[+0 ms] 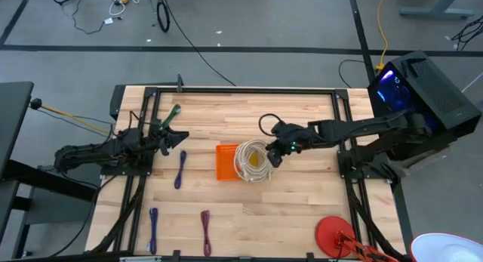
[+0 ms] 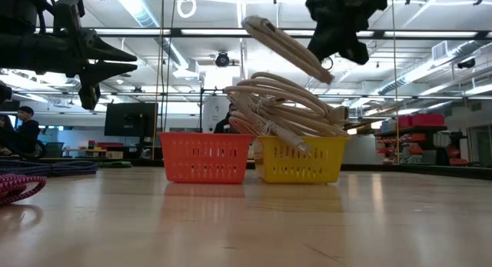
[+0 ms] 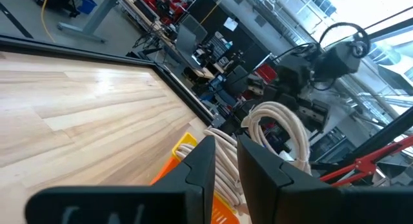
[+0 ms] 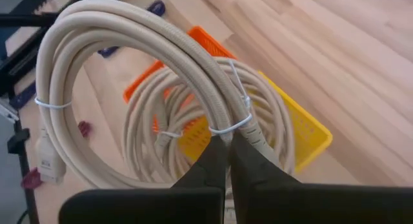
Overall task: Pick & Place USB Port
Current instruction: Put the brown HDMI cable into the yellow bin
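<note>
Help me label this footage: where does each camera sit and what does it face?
High: overhead, straight down; both arms, right gripper over yellow basket.
Low: tabletop level, facing the room; baskets, cable coil.
Left wrist: behind left gripper, facing the baskets.
Right wrist: behind shut fingers gripping the coil.
All share the coil.

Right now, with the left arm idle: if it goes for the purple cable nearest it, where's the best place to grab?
On the purple cable, take the narrow middle of the bundle, coming straight down with the fingers across its width. It lies flat and elongated on bare wood, apart from the baskets, so the waist looks easiest to span. The left end effector hovers just beyond its far end.
</note>
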